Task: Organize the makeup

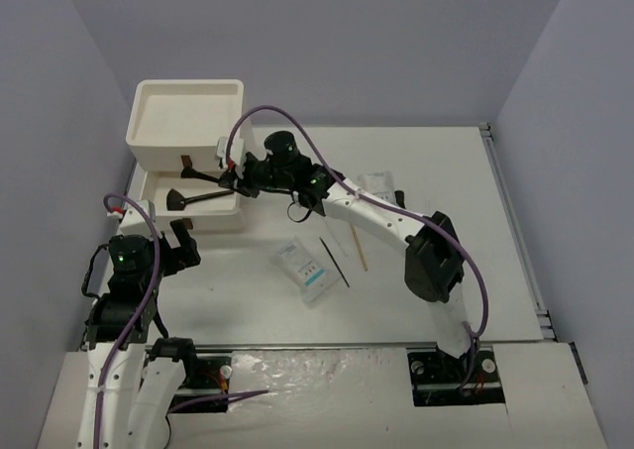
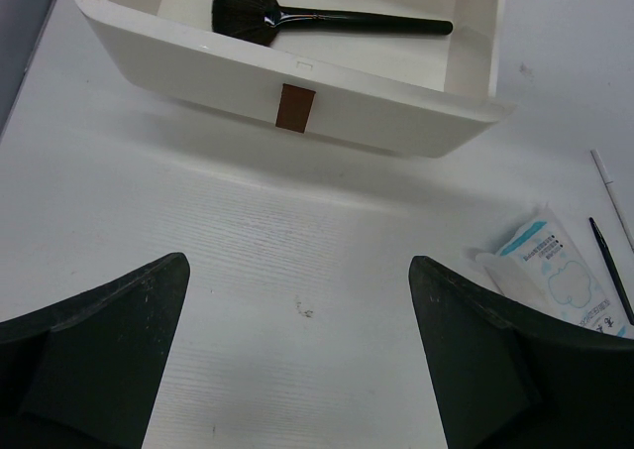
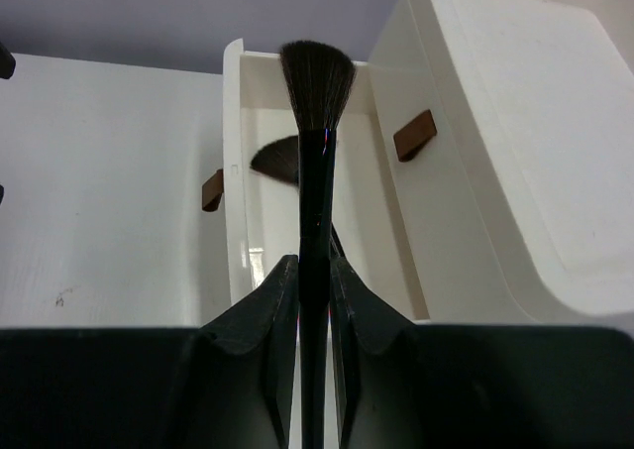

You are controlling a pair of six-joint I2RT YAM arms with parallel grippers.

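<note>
- Right end effector [image 3: 315, 271]: closed on the handle of a black round-headed brush [image 3: 317, 87]. The handle is pinched between both fingers and the bristles point away from the wrist.
- The held brush sits over the pulled-out drawer [image 3: 234, 171] of the white drawer box [image 1: 188, 112]. Cannot tell whether it touches the drawer.
- A fan brush [image 2: 260, 13] lies flat inside that same drawer, handle running along its length.
- The drawer front carries a brown tab handle [image 2: 295, 107].
- Left end effector [image 2: 297, 266]: jaws spread wide, gripping nothing, above the bare worktop [image 2: 297, 201] just in front of the drawer.
- Two white packets [image 1: 305, 269] with blue print lie mid-worktop.
- A thin black brush [image 1: 335, 261] lies just to the right of the nearer packet, then a wooden stick [image 1: 358, 247]. Both lie loose on the worktop.
</note>
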